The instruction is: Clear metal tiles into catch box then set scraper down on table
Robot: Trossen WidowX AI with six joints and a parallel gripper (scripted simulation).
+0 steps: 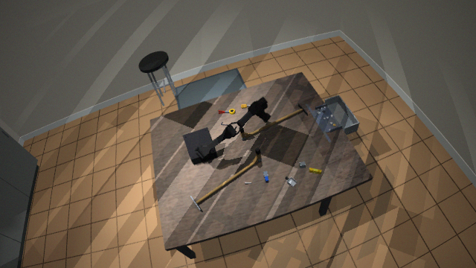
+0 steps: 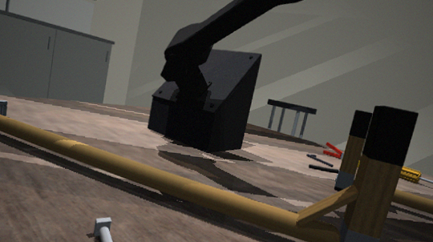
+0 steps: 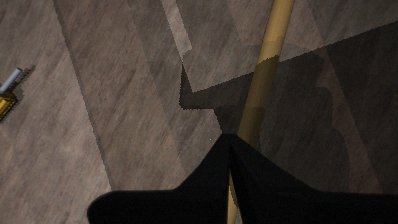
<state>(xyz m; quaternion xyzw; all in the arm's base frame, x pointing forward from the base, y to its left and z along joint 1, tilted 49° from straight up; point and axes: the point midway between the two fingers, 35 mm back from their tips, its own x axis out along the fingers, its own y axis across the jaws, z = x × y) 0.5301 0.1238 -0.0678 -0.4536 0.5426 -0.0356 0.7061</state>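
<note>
My gripper (image 1: 267, 118) (image 3: 227, 140) is shut and empty, above the handle of the far long tool. That far tool (image 1: 284, 117) (image 2: 417, 202) (image 3: 272, 45) lies on the table, its wide dark head beside the steel plate (image 1: 322, 124) and its upright grip toward the arm. A second long tool (image 1: 227, 182) (image 2: 115, 165) lies on the near side, with a thin grey head at the left. Which one is the scraper I cannot tell for sure. Several small metal tiles (image 1: 327, 117) are scattered on the plate. The catch box (image 1: 352, 124) stands at the plate's far end; its contents are unclear.
A yellow item (image 1: 315, 170), a small grey block (image 1: 303, 164), a grey clamp-like piece (image 1: 291, 182), a blue item (image 1: 266, 176) and a pale bolt (image 1: 248, 183) (image 2: 107, 240) lie on the near side. A yellow-handled screwdriver (image 1: 244, 106) (image 2: 411, 174) and a yellow ring (image 1: 232, 111) lie behind the arm.
</note>
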